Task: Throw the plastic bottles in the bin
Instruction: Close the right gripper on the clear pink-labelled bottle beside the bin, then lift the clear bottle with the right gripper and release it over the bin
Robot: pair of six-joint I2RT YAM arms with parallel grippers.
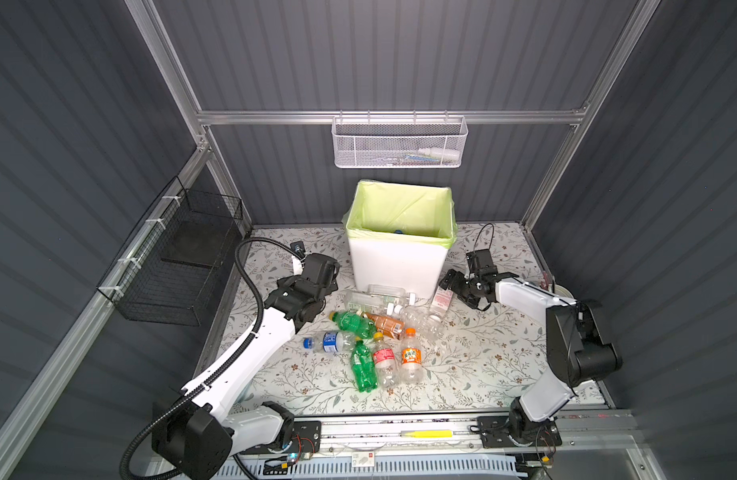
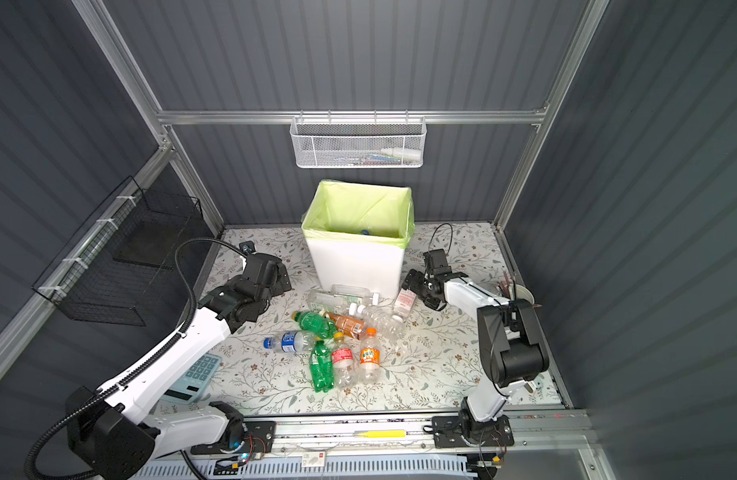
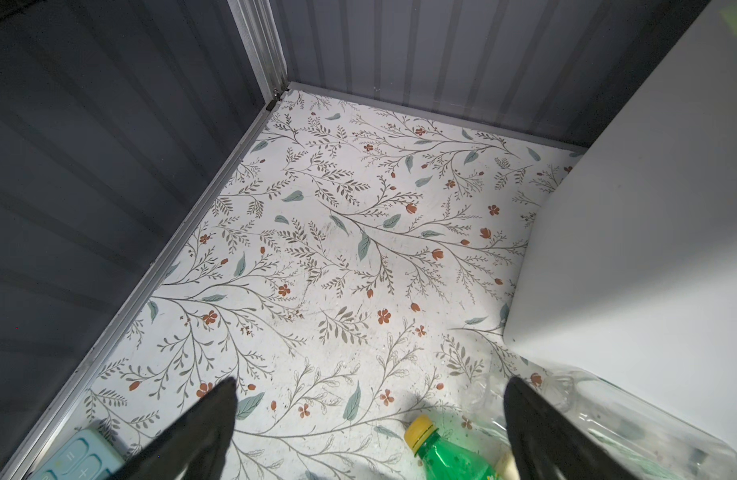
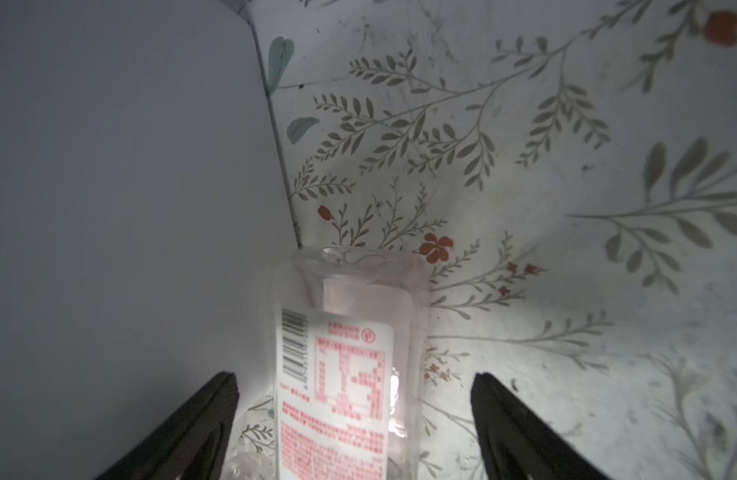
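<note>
My right gripper (image 4: 354, 376) is spread wide and low over the floral table (image 1: 483, 353), just by the front right corner of the bin (image 1: 400, 266). A clear bottle with a pink-printed label (image 4: 337, 374) lies between its two fingers with its base toward the bin. There is a gap on each side, so I am gripping nothing. The bottle lies right beside the bin's white wall, though from this close I cannot tell whether the two touch.

My left gripper (image 3: 371, 384) is also spread and empty, hanging over bare table on the other side of the bin. The yellow cap of a green bottle (image 3: 446, 453) shows between its fingers, and a clear unlabelled bottle (image 3: 633, 419) lies along the bin wall past one finger. A teal calculator (image 3: 76, 457) sits by the table's edge.

In both top views the rest of the bottles lie in a loose heap in front of the bin:
- a blue-labelled bottle (image 1: 329, 342)
- a second green bottle (image 1: 363, 368)
- a red-labelled bottle (image 1: 384, 359)
- an orange-labelled bottle (image 1: 411, 357) with an orange cap
- a brown tea bottle (image 1: 385, 325)
- several clear ones

The bin stands upright at the back of the table, lined with a lime-green bag. Something with a blue cap (image 1: 398, 231), probably a bottle, shows deep inside it.
</note>
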